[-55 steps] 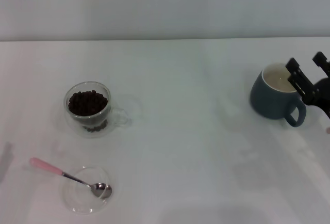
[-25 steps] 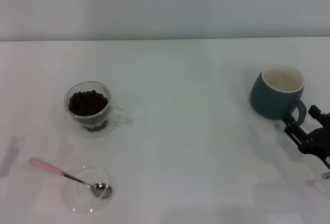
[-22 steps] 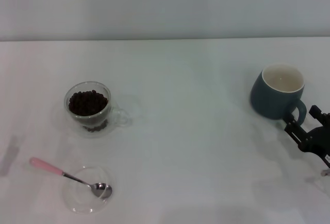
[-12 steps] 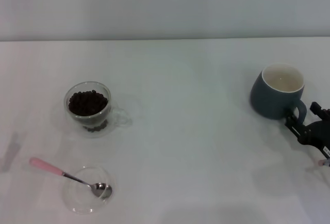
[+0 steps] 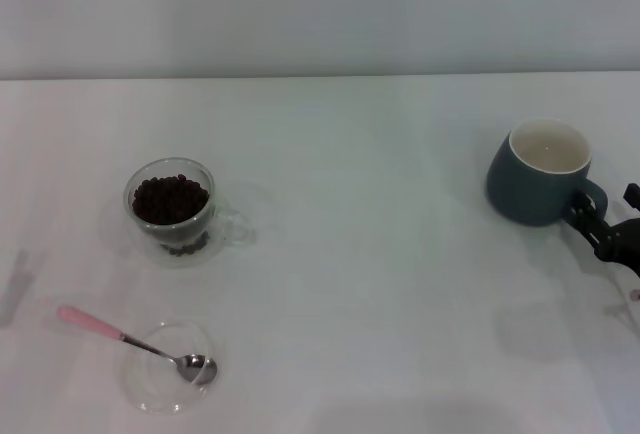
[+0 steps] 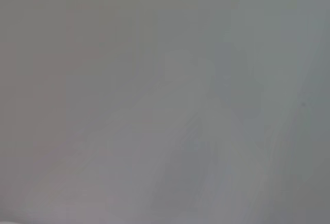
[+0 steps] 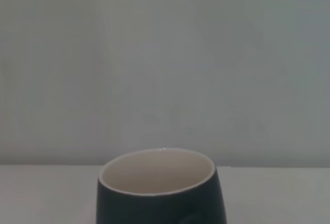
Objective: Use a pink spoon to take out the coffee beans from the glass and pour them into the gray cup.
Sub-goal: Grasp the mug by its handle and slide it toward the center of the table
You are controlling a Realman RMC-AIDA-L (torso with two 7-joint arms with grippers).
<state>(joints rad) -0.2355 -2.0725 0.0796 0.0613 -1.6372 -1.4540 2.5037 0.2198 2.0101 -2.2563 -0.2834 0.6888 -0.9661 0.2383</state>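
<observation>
Right gripper (image 5: 608, 231) now closed in on gray cup (image 5: 535, 174) handle, grip state unclear; cup nudged slightly; pink spoon (image 5: 130, 340) untouched.

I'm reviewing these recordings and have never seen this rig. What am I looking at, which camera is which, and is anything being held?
It is a two-armed robot. The wide picture is from its head camera, looking down at a white table. On it: a glass of coffee beans, a pink spoon resting in a clear dish, and a gray cup. The right gripper sits at the cup's handle. The right wrist camera shows that cup up close; the left wrist camera shows nothing recognisable. No picture shows anything held.
</observation>
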